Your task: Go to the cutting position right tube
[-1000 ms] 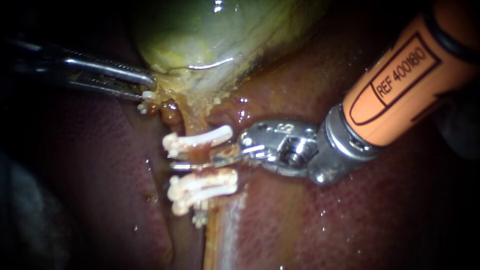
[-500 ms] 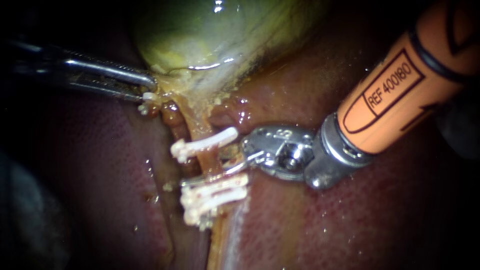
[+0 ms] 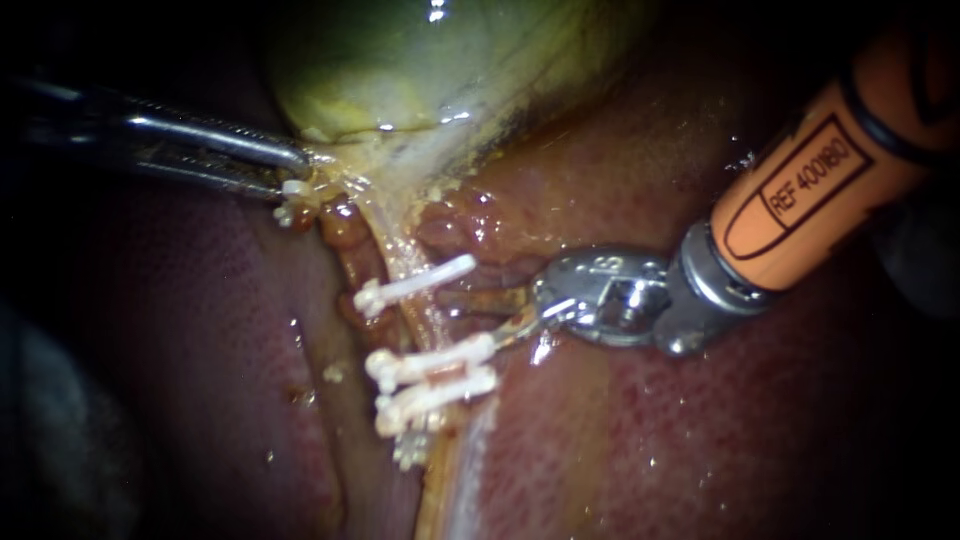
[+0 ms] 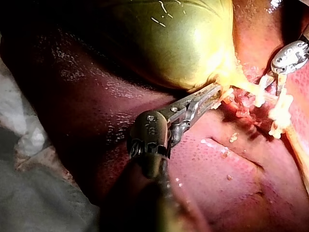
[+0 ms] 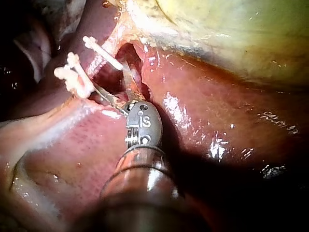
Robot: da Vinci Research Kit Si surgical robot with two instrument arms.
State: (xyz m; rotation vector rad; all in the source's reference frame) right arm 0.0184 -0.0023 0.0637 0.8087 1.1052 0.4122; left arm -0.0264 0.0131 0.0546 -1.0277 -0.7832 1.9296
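The right instrument (image 3: 468, 320), a bright metal wrist on an orange shaft entering from the upper right of the endoscope frame, had drawn back toward the right. A second earlier its two thin blades reached across the pale, yellowish right tube (image 3: 428, 322) in the gap between the clips. Half a second earlier the lower blade still lay over it. Now both tips stood just to the right of the tube at centre frame, spread apart with a clear gap and nothing between them. Whether either tip touched the tube could not be told.

The tube ran from the neck of the glistening green-yellow gallbladder (image 3: 400, 70) at top centre down toward the bottom edge. A single white plastic clip (image 3: 415, 285) crossed it above and a pair of white clips (image 3: 430, 365) below, and the stretch between them looked whole. The pair had shifted a little rightward against the dark red liver (image 3: 650, 440).

The left instrument (image 3: 295, 175), a slim steel shaft from the upper left, stayed clenched on pale tissue at the gallbladder's neck.

The cutting position seemed given up rather than reached. The blades would probably have to advance leftward again to straddle the tube between the single clip and the pair, clear of the plastic.
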